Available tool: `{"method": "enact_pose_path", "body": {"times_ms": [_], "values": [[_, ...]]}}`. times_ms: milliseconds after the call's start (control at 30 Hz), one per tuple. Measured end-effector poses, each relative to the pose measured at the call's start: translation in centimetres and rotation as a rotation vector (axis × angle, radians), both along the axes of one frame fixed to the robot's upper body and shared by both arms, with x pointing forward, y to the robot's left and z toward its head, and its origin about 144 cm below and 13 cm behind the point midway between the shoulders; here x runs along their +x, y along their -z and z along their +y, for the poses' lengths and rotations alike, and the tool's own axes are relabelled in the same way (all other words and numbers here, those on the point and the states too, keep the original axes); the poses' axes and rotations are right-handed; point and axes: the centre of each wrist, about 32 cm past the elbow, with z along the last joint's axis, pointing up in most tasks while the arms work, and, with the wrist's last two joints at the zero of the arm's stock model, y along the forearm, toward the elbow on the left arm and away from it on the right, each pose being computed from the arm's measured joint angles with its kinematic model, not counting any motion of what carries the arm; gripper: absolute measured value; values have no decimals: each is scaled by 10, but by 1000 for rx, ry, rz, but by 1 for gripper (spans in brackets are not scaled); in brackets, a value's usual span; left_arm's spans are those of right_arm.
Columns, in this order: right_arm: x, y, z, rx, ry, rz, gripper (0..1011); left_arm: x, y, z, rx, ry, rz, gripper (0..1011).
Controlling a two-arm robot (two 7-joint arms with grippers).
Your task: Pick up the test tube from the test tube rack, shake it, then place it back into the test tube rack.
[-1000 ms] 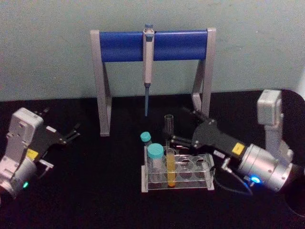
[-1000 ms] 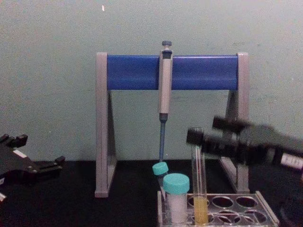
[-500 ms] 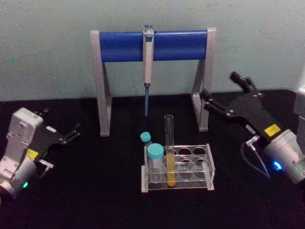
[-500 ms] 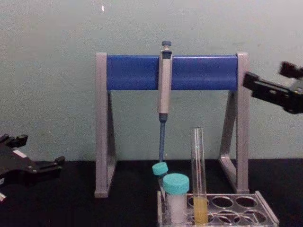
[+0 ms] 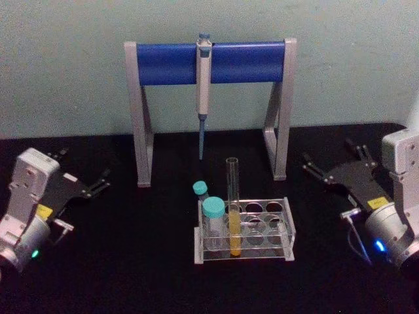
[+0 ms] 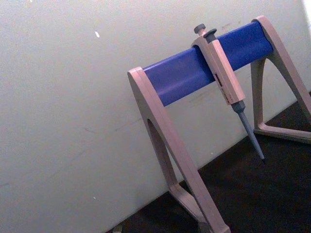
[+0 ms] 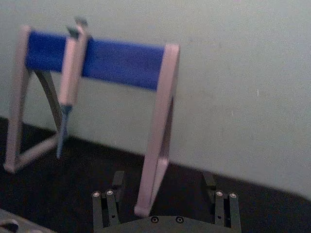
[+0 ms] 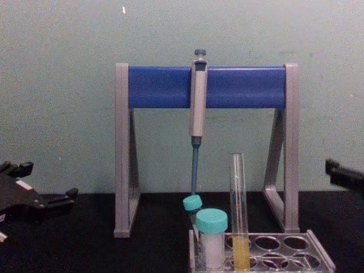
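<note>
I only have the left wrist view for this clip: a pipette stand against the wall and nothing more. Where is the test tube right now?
Observer: The test tube stands upright in the test tube rack, right beside a teal-capped vial.
Operator: Is anything holding it?
Observer: No. The right gripper is off to the rack's right, open, and well apart from the tube.
Operator: And the left arm, whose camera I'm on?
Observer: The left gripper is at the table's left side, open, far from the rack.
</note>
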Motion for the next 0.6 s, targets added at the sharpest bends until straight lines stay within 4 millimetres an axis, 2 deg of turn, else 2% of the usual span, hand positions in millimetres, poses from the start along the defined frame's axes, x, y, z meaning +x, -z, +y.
{"method": "enact_pose_path", "body": {"times_ms": [333,600], "values": [[0,20,4,-7,35,158,1000,0,0,0,0,0,0,1001],[0,30,6,4,32,220,1000,0,0,0,0,0,0,1001]]}}
